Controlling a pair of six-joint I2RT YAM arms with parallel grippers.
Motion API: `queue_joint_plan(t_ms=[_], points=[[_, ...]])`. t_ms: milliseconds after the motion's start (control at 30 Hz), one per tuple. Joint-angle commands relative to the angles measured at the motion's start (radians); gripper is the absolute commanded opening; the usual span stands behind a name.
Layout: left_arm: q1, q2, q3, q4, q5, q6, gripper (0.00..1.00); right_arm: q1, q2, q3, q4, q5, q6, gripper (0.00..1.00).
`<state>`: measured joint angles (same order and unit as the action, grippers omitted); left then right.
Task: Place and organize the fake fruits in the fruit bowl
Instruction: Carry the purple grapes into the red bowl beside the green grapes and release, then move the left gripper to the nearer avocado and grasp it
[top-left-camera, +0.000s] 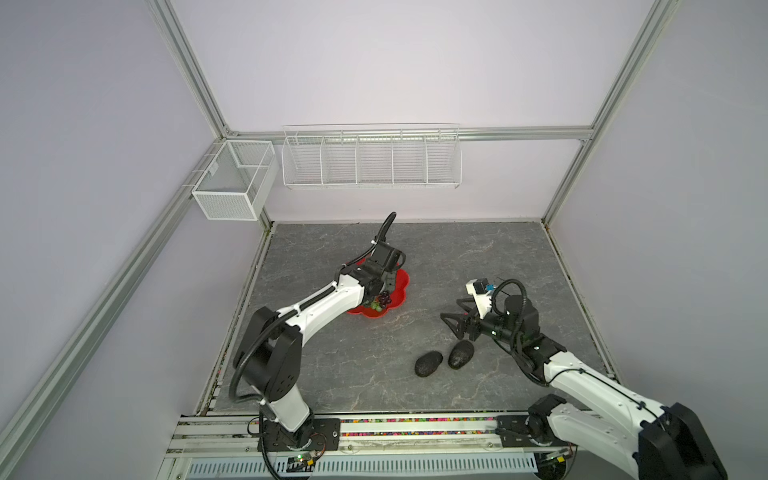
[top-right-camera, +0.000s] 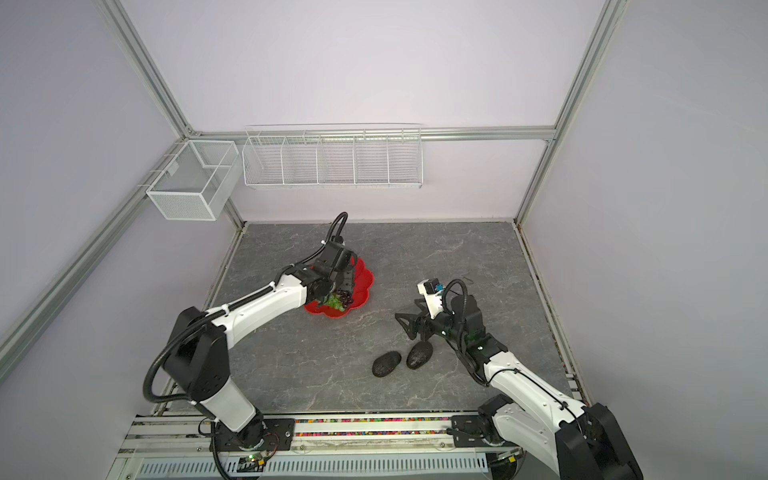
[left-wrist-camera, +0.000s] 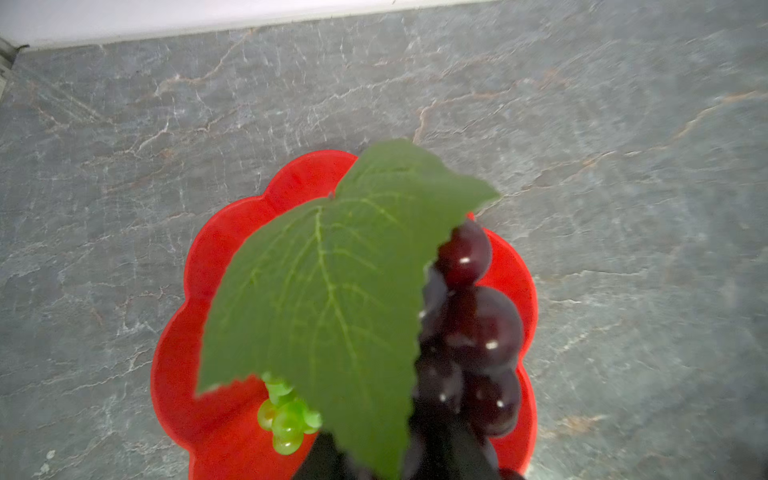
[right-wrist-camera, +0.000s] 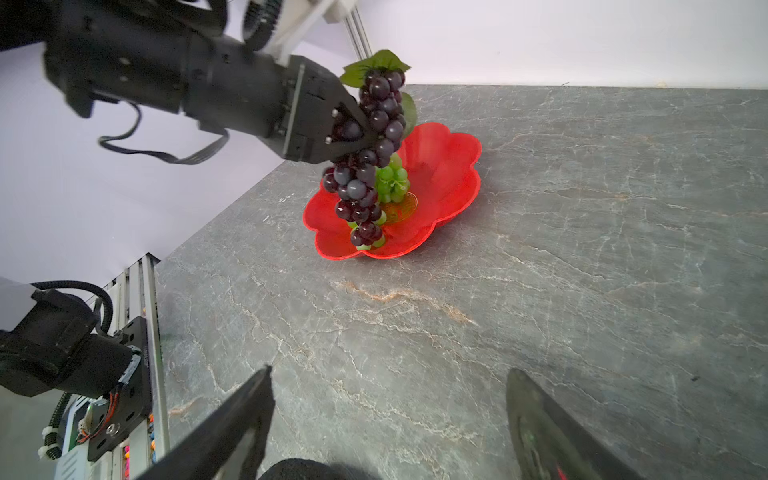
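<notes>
The red scalloped fruit bowl (top-left-camera: 400, 286) (top-right-camera: 362, 286) (right-wrist-camera: 449, 174) sits left of centre on the grey table. A green grape bunch (right-wrist-camera: 392, 183) (left-wrist-camera: 286, 419) (top-right-camera: 333, 304) lies inside it. My left gripper (right-wrist-camera: 361, 129) (top-left-camera: 386, 286) is shut on a dark purple grape bunch (right-wrist-camera: 365, 183) (left-wrist-camera: 478, 324) (top-left-camera: 385, 296). The bunch hangs upright over the bowl, and its lowest grapes reach the green ones. Its green leaf (left-wrist-camera: 332, 291) hides the middle of the left wrist view. Two dark bumpy avocados (top-left-camera: 429, 364) (top-left-camera: 461, 354) (top-right-camera: 386, 364) (top-right-camera: 419, 355) lie on the table. My right gripper (top-left-camera: 451, 326) (right-wrist-camera: 388, 415) hangs open just beyond them, holding nothing.
Two white wire baskets (top-left-camera: 235, 183) (top-left-camera: 370, 160) hang above the table, one on the back wall and one on the left wall. Walls close the left, back and right sides. A metal rail (top-left-camera: 415, 432) with both arm bases runs along the front edge.
</notes>
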<state>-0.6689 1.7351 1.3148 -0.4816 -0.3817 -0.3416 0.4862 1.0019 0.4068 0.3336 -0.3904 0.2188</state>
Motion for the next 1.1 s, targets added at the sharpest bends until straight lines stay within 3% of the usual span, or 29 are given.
queue_joint_plan(t_ms=[0,300,567,867,967,1067], points=[[0.014,0.104,0.099,-0.103,-0.057,0.004,0.26,0.008,0.003,0.009,0.013,-0.019,-0.024,0.88],[0.015,0.237,0.207,-0.124,-0.049,0.026,0.29,0.010,-0.004,0.010,0.012,-0.020,-0.026,0.88],[0.017,0.268,0.222,-0.117,-0.061,0.041,0.57,0.012,-0.008,0.009,0.005,-0.015,-0.029,0.88],[-0.027,0.061,0.072,-0.067,-0.027,0.049,0.66,0.012,0.007,0.019,-0.009,-0.008,-0.029,0.88],[-0.092,-0.055,-0.045,-0.037,0.051,0.077,0.72,0.012,0.007,0.032,-0.045,-0.019,-0.033,0.88],[-0.145,-0.170,-0.206,0.039,0.207,0.112,0.76,0.011,-0.025,0.035,-0.106,-0.018,-0.038,0.88]])
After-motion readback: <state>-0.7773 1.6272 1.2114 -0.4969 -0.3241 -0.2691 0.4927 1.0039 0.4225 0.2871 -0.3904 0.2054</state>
